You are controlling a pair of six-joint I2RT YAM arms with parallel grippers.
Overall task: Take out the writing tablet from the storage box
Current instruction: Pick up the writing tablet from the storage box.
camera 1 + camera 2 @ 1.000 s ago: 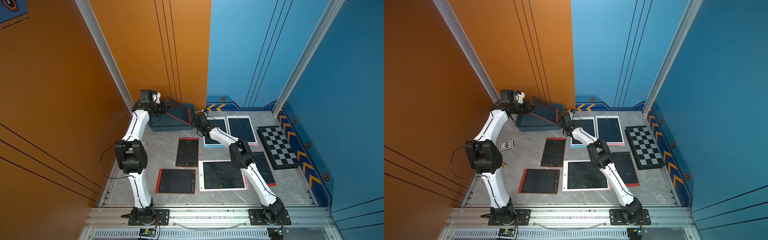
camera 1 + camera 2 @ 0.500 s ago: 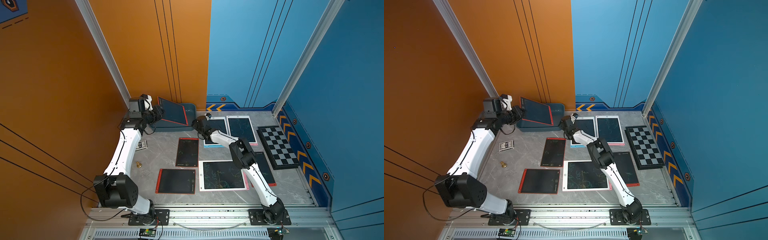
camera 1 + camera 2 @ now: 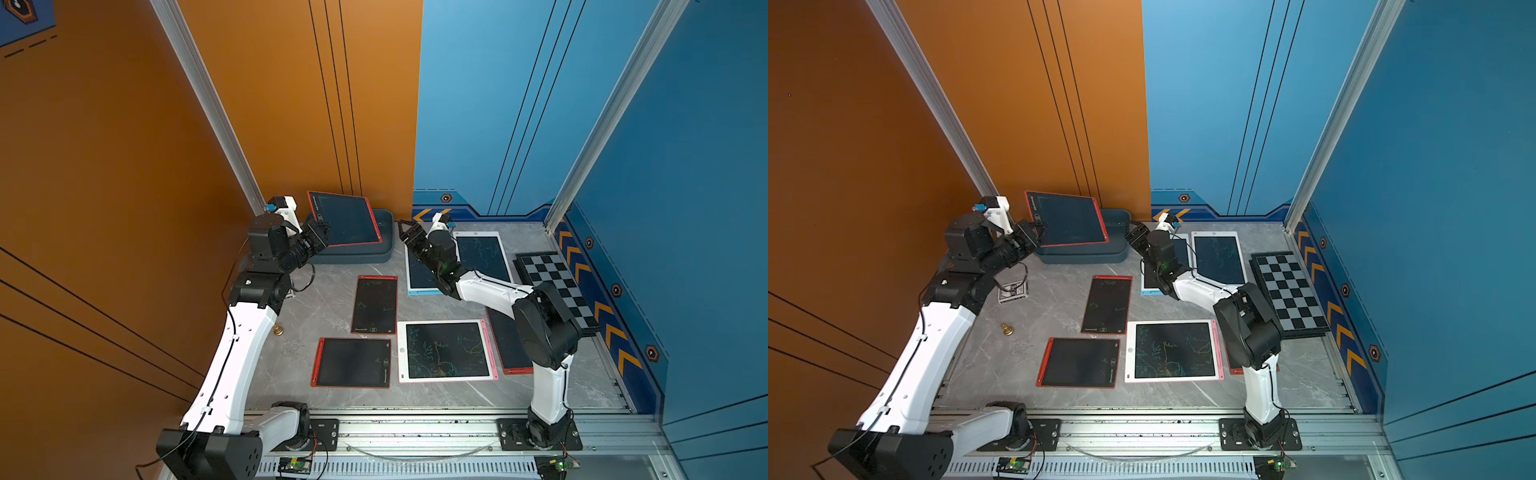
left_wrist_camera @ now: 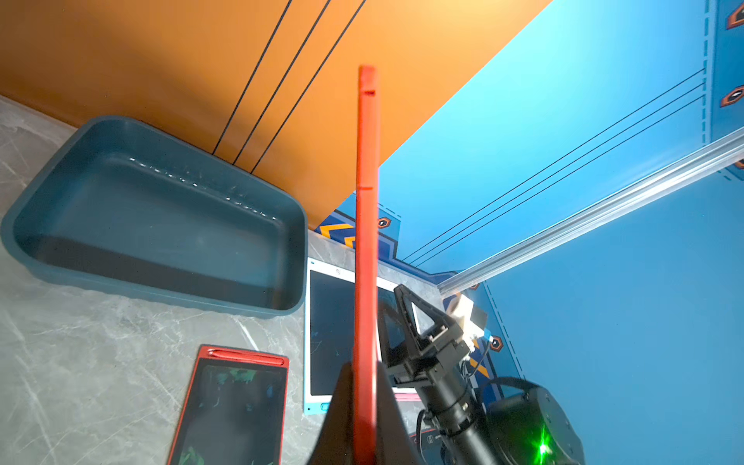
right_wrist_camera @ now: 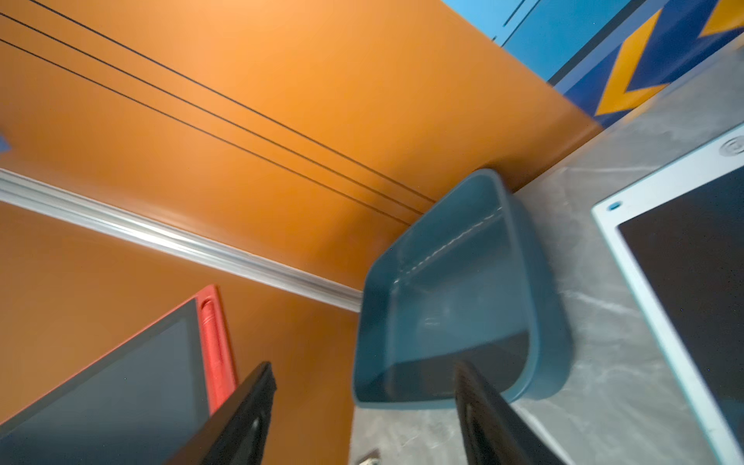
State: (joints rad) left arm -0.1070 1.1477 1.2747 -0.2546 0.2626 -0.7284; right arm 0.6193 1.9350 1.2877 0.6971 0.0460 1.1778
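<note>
Grip comes first: our left pincer (image 3: 323,233) is clenched on one edge of the red-framed writing tablet (image 3: 345,218), which the left wrist view shows edge-on between the pads. The tablet hangs tilted in the air above the storage box (image 4: 161,225), clear of its walls, and the box beneath looks empty. A one-edge hold on a broad flat plate will want to pivot, so we judge the carry should be slow, with the wrist levelling the plate before it descends. Our right pincer (image 3: 408,227) stands spread and empty just beside the box's end, apart from the tablet; we should steer the swing away from it. Free table (image 3: 328,307) lies in front of the box, beside another red-framed tablet (image 3: 374,305); we would set down there, low edge first, without overlapping it, then release.
</note>
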